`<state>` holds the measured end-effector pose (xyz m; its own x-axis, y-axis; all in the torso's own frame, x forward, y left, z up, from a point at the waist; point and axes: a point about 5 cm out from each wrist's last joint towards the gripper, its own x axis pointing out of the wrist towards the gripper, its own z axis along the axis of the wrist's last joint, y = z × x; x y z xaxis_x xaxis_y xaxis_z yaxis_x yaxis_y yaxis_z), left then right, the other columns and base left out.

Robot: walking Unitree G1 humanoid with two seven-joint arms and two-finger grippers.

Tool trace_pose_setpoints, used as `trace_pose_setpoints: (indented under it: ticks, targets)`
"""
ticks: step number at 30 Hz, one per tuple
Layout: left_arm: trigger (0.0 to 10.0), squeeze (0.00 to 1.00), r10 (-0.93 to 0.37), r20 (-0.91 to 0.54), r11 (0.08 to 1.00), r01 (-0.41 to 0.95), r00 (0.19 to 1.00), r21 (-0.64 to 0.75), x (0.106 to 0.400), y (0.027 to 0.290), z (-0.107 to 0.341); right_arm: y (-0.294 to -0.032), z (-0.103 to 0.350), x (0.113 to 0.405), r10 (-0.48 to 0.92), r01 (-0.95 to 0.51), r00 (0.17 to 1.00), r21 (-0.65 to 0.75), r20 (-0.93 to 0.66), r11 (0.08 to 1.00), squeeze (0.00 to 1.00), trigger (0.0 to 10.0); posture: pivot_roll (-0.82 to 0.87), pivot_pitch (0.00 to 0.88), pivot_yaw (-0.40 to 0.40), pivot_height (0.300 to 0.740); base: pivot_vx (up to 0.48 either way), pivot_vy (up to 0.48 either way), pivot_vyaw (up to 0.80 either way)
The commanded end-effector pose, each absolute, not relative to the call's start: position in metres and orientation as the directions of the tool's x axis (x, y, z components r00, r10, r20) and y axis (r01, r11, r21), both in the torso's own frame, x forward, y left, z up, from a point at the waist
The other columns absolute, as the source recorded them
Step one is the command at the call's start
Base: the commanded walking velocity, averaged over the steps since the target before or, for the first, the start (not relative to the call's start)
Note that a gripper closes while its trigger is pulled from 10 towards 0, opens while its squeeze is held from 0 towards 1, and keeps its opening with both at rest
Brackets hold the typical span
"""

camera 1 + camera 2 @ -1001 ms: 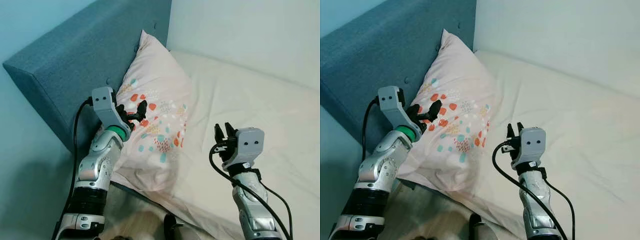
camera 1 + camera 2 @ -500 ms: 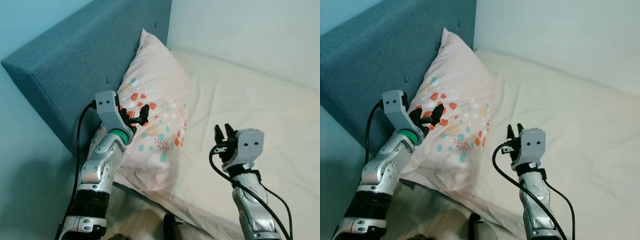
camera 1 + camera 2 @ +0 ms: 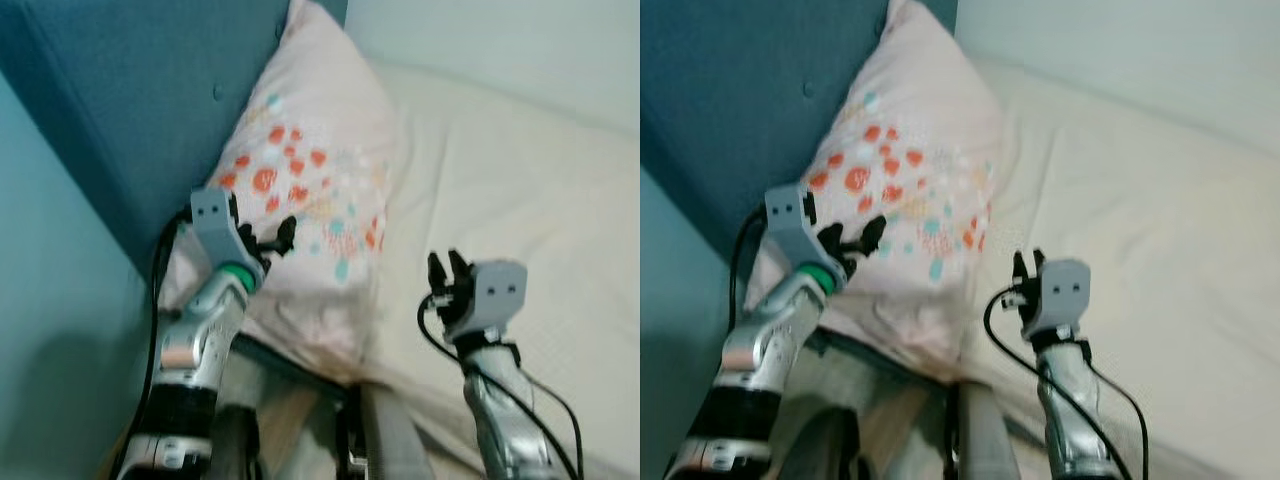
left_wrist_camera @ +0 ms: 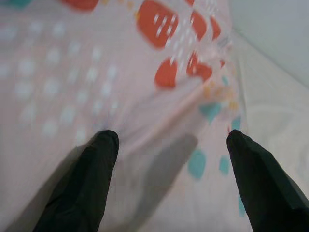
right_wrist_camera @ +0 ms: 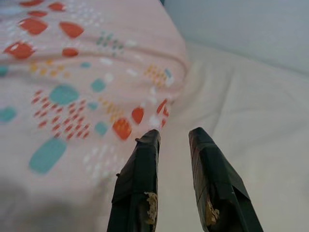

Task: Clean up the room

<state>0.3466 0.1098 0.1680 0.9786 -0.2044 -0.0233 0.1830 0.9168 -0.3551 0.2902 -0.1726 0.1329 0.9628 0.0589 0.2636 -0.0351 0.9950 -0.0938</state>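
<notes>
Pillow against the headboard

Left gripper (image 3: 272, 236), fingers spread, over the patterned pillow (image 3: 310, 190); right gripper (image 3: 444, 272) above the bed (image 3: 520, 190).

A pale pink pillow (image 3: 310, 190), printed with orange-red and teal blotches and small white dots, is propped at a slant against the blue padded headboard (image 3: 130, 110), its top corner pointing toward 12 o'clock and its lower edge rumpled on the cream sheet (image 3: 520, 190).
</notes>
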Motion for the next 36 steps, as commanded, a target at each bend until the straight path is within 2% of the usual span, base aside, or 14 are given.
trace_pose_setpoints:
  ticks: [1,15,20,23,26,27,31,34,36]
  targets:
    - [10.0,0.0,-0.212,-0.059,0.918,0.178,0.975,-0.355,0.344,0.108,0.159,-0.177,0.129,0.288,0.045,-0.024,0.967,-0.087,0.25,0.996,0.0,10.0,-0.11,0.214,0.028,0.61,0.0,0.0,0.0]
    - [10.0,0.0,-0.198,-0.087,0.913,0.152,0.976,-0.377,0.343,0.11,0.155,-0.177,0.13,0.288,0.049,-0.027,0.966,-0.089,0.253,0.996,0.0,10.0,-0.11,0.207,0.03,0.61,0.0,0.0,0.0]
    - [10.0,0.0,-0.227,-0.101,0.858,0.15,0.969,-0.491,0.339,0.112,0.152,-0.177,0.129,0.287,0.048,-0.026,0.966,-0.091,0.253,0.996,0.0,10.0,-0.11,0.206,0.034,0.61,0.0,0.0,0.0]
    - [10.0,0.0,-0.206,-0.117,0.838,0.114,0.971,-0.534,0.335,0.123,0.15,-0.178,0.129,0.286,0.048,-0.025,0.966,-0.093,0.253,0.995,0.0,10.0,-0.12,0.208,0.041,0.61,0.0,0.0,0.0]
    - [10.0,0.0,-0.174,-0.088,0.835,0.099,0.981,-0.541,0.317,0.148,0.163,-0.181,0.128,0.283,0.042,-0.02,0.967,-0.093,0.25,0.995,0.0,10.0,-0.1,0.22,0.045,0.61,0.0,0.0,0.0]
    - [10.0,1.0,-0.186,-0.074,0.821,0.114,0.98,-0.559,0.308,0.155,0.17,-0.181,0.127,0.282,0.042,-0.02,0.969,-0.093,0.245,0.995,0.0,10.0,-0.1,0.22,0.045,0.61,0.0,0.0,0.0]
    - [10.0,1.0,-0.212,-0.06,0.801,0.138,0.975,-0.582,0.297,0.16,0.176,-0.181,0.125,0.281,0.043,-0.021,0.97,-0.095,0.24,0.995,0.0,10.0,-0.1,0.22,0.045,0.61,0.0,0.0,0.0]
    - [10.0,1.0,-0.182,-0.125,0.792,0.07,0.975,-0.607,0.276,0.169,0.167,-0.176,0.124,0.283,0.064,-0.044,0.97,-0.092,0.234,0.995,0.0,10.0,-0.09,0.233,0.037,0.61,0.0,0.0,0.0]
    - [10.0,1.0,-0.177,-0.148,0.785,0.049,0.973,-0.618,0.276,0.166,0.16,-0.174,0.125,0.284,0.069,-0.049,0.97,-0.091,0.235,0.995,0.0,10.0,-0.08,0.232,0.032,0.61,0.0,0.0,0.0]
